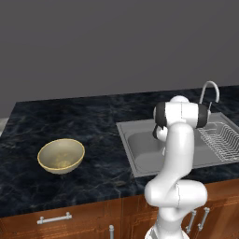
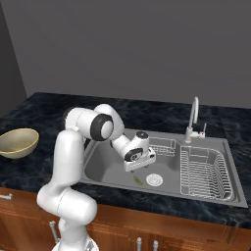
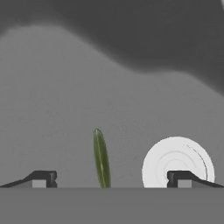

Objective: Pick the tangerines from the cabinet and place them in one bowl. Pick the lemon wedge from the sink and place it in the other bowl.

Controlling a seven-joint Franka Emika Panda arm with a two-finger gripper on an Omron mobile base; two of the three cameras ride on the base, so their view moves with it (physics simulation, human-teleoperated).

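No text, label, brand, number or sign can be read anywhere (every surface in these rendered views is plain).

Tan-yellow bowl (image 1: 61, 155); black marbled counter (image 1: 70, 121); lemon wedge (image 3: 101, 158) seemingly yellow-green.

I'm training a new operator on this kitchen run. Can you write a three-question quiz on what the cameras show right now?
1. True or false: the gripper is open, with the lemon wedge lying between its fingertips in the hand view.
2. Multiple choice: where does the lemon wedge lie? A) in the tan-yellow bowl B) on the floor of the sink, beside the white drain C) in the wire dish rack
3. Fill in: the tan-yellow bowl stands on the dark ____, apart from the sink.

Key: 1 true; 2 B; 3 counter.
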